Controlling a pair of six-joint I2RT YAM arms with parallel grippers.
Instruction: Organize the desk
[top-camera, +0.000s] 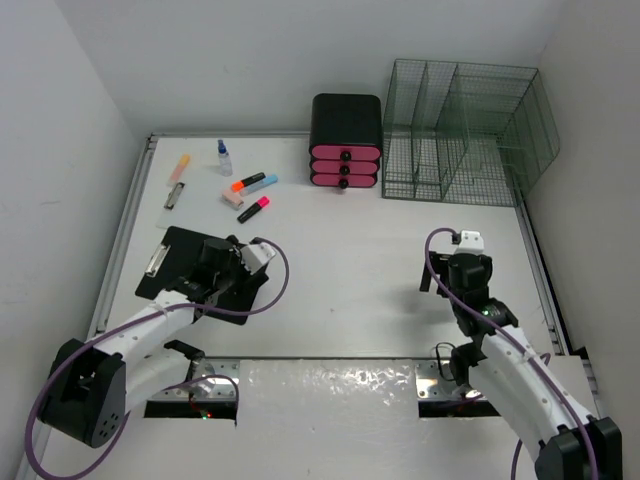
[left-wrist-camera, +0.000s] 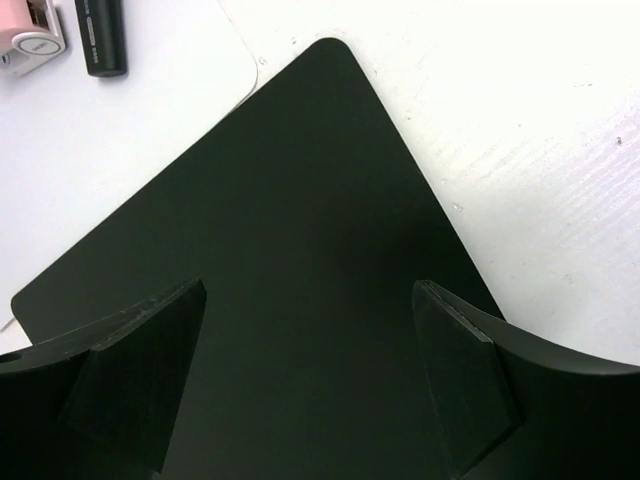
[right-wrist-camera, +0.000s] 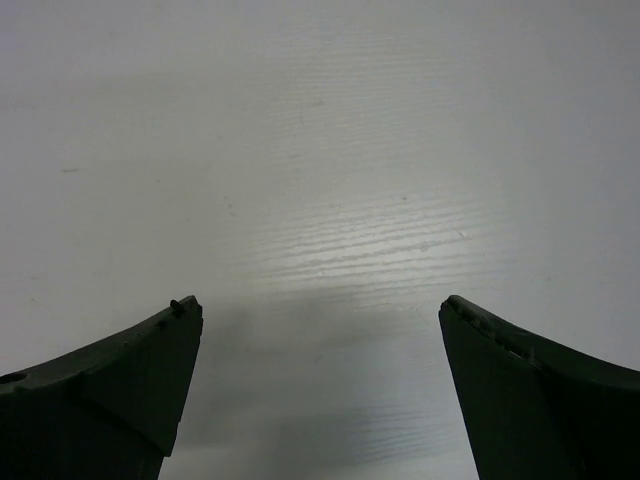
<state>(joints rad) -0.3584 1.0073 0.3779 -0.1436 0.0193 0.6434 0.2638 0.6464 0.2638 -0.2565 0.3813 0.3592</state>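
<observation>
The desk (top-camera: 360, 260) is a white tabletop with metal rails. A black clipboard (top-camera: 175, 268) lies flat at its left. My left gripper (top-camera: 222, 268) hangs over the clipboard's right part. In the left wrist view it (left-wrist-camera: 310, 380) is open and empty, with both fingers (left-wrist-camera: 465, 380) just above the clipboard's black board (left-wrist-camera: 280, 230) near a corner. My right gripper (top-camera: 462, 272) is at the right of the desk. In the right wrist view it (right-wrist-camera: 320, 340) is open and empty over bare desk (right-wrist-camera: 320, 150).
Loose at the back left are an orange highlighter (top-camera: 178, 168), a small spray bottle (top-camera: 224, 156), an orange and a blue marker (top-camera: 253, 183), a pink marker (top-camera: 255, 208) and a white clipboard. A black-and-pink drawer unit (top-camera: 346, 142) and a wire mesh organizer (top-camera: 462, 132) stand at the back.
</observation>
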